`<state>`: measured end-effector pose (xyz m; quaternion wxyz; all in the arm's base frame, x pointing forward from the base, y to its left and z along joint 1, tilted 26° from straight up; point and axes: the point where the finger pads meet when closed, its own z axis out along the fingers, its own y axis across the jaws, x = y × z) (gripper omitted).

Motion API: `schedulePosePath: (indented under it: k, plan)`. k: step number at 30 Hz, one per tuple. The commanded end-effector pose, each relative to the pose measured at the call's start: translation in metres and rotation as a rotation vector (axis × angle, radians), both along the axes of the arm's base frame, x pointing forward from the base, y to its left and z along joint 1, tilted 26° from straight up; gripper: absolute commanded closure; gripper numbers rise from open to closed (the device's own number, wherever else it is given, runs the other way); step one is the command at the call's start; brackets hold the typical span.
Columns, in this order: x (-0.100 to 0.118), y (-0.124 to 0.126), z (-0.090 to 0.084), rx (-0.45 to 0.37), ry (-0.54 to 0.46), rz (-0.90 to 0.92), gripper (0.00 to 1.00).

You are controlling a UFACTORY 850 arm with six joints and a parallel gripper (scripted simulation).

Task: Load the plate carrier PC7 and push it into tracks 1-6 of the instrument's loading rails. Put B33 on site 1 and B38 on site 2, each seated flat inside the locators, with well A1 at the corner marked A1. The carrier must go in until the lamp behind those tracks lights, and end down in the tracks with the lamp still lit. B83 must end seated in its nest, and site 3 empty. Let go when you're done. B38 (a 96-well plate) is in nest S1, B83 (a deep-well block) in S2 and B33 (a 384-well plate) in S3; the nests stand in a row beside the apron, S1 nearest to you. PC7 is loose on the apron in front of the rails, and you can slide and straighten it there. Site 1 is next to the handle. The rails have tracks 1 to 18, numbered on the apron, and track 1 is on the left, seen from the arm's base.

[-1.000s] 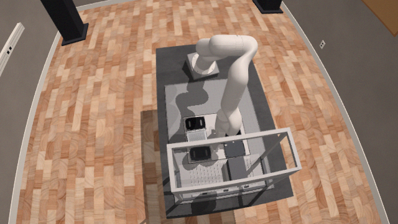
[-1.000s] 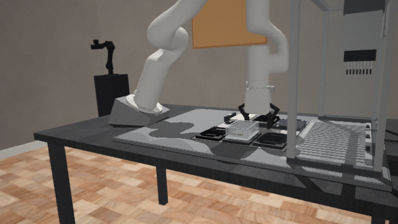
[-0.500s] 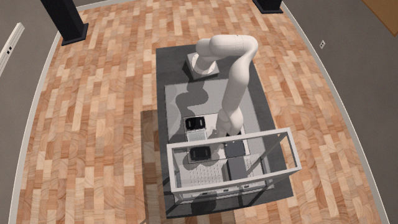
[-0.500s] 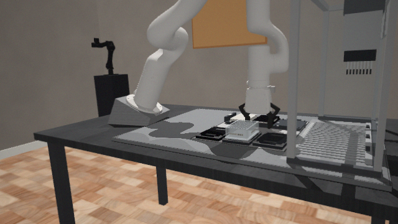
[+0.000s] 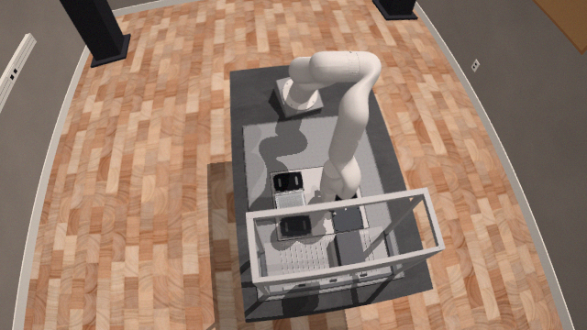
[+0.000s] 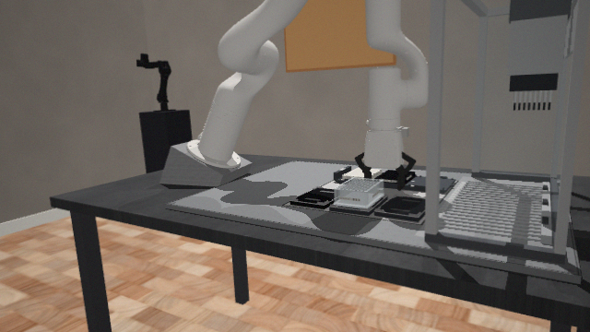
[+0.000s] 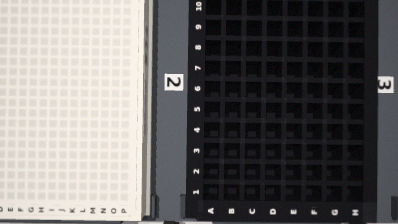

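Note:
In the wrist view the white 384-well plate B33 (image 7: pixel 70 107) lies at the left, and the black 96-well plate B38 (image 7: pixel 282 107) lies between the site labels 2 (image 7: pixel 173 82) and 3 (image 7: pixel 384 84) on the grey carrier PC7 (image 7: pixel 167 150). B38 looks flat, but B33 sits askew. My gripper (image 6: pixel 384 171) is open and empty, low over the carrier (image 6: pixel 423 183) on the apron; its fingers do not show in the wrist view. The carrier's black handle (image 6: pixel 341 174) points toward the arm's base. The white deep-well block B83 (image 6: pixel 359 193) (image 5: pixel 290 200) sits in the middle nest. My arm hides most of the carrier in the top view.
The nests on either side of B83 are empty (image 6: pixel 315 197) (image 6: pixel 401 206). The ribbed loading rails (image 6: pixel 493 209) lie inside the instrument's open frame, whose front post (image 6: pixel 435 115) stands close to my gripper.

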<state>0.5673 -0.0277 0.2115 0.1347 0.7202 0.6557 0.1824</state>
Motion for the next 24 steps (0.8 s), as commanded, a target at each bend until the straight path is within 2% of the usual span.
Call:
schedulePosePath:
  k: [1, 24]
  plan:
    - [0.0006, 0.0019, 0.0009, 0.0, 0.0, 0.0, 0.0]
    - [0.0013, 0.0118, 0.0018, 0.0, 0.0, 0.0, 0.0]
